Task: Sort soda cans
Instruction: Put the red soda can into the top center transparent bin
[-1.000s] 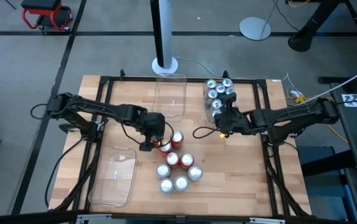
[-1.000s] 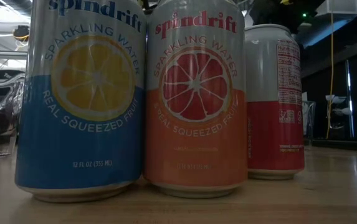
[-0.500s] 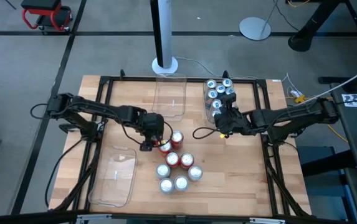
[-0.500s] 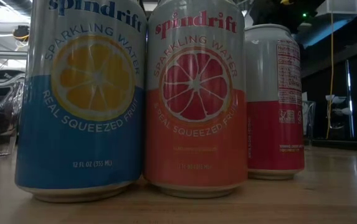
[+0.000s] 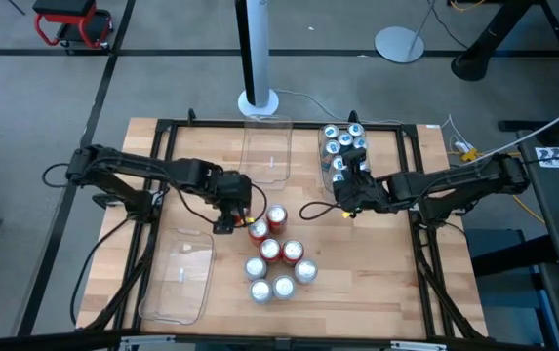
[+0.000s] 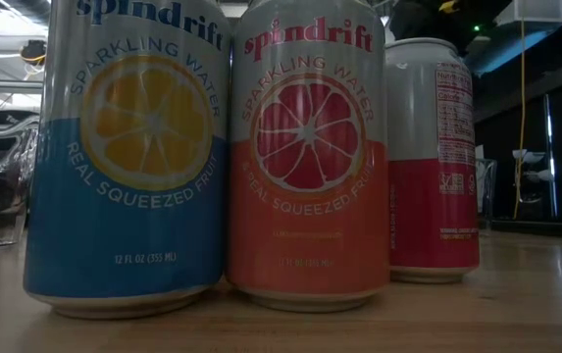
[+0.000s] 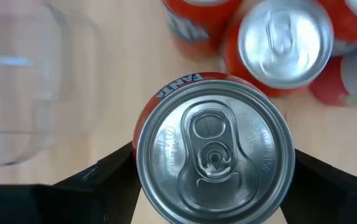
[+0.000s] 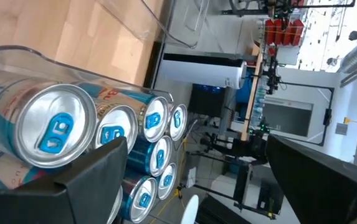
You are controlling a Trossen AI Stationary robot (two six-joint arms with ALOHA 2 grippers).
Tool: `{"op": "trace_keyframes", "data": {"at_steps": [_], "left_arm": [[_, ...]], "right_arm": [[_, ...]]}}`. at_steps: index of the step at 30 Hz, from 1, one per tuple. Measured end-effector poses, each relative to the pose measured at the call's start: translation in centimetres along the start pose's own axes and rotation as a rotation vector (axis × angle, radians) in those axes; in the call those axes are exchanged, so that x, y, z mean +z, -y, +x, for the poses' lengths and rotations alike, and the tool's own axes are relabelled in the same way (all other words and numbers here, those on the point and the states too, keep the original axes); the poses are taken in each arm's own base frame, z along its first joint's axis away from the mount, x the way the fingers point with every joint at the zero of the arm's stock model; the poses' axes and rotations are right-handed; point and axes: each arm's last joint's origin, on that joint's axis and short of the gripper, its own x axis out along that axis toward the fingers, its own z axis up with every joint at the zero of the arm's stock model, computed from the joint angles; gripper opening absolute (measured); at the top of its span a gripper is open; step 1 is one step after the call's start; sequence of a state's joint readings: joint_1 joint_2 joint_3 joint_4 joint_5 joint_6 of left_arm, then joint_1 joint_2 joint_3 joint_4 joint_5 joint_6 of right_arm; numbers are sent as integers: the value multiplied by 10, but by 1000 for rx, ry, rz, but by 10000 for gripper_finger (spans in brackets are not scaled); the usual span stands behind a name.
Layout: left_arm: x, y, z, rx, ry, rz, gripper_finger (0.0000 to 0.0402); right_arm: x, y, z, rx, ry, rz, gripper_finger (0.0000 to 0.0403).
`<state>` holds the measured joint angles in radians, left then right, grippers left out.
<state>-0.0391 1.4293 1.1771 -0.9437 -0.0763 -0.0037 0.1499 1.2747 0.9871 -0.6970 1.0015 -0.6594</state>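
Observation:
A cluster of soda cans [image 5: 274,255], red and silver-grey, stands upright mid-table. Close up in the low view are a blue can [image 6: 128,157], an orange-red can [image 6: 308,157] and a red-and-white can [image 6: 434,162]. My left gripper [image 5: 232,210] hangs over the cluster's far-left edge, shut on a red-orange can [image 7: 214,152]. Several blue cans [image 5: 342,146] fill a clear tray [image 5: 324,166] at the far right. My right gripper [image 5: 348,193] is open beside that tray's near end, its fingers [image 8: 97,177] touching nothing. My left gripper pinches the red-orange can between its two fingers [image 7: 113,171], one on each side of the can's wall just below the silver rim [image 7: 142,163]. It comes from above, pointing down. The can is upright, its top nearer the camera than its neighbours'; its base is hidden.
One clear tray [image 5: 266,146] with nothing in it lies at the far middle, another [image 5: 179,275] at the near left. Black frame rails [image 5: 157,185] run along the table's sides. Bare wood lies between the cluster and the right arm [image 5: 445,183].
My left gripper has closed on its can and moved a little upward. The other cans have kept their places.

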Motion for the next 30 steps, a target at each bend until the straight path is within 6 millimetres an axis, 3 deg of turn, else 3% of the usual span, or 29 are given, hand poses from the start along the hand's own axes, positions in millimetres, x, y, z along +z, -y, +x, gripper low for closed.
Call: {"op": "trace_keyframes", "data": {"at_steps": [9,15,24,30], "left_arm": [[10,-15,-66,186,220,-10,288],[20,-46,-84,326,413,-53,289],[26,-125,-67,479,461,-255,290],[30,-159,-34,425,431,-344,291]], "right_arm": [[0,0,0,6,6,1,380],[0,0,0,14,13,7,380],[4,-3,2,23,17,5,380],[4,-3,2,25,18,6,380]]}}
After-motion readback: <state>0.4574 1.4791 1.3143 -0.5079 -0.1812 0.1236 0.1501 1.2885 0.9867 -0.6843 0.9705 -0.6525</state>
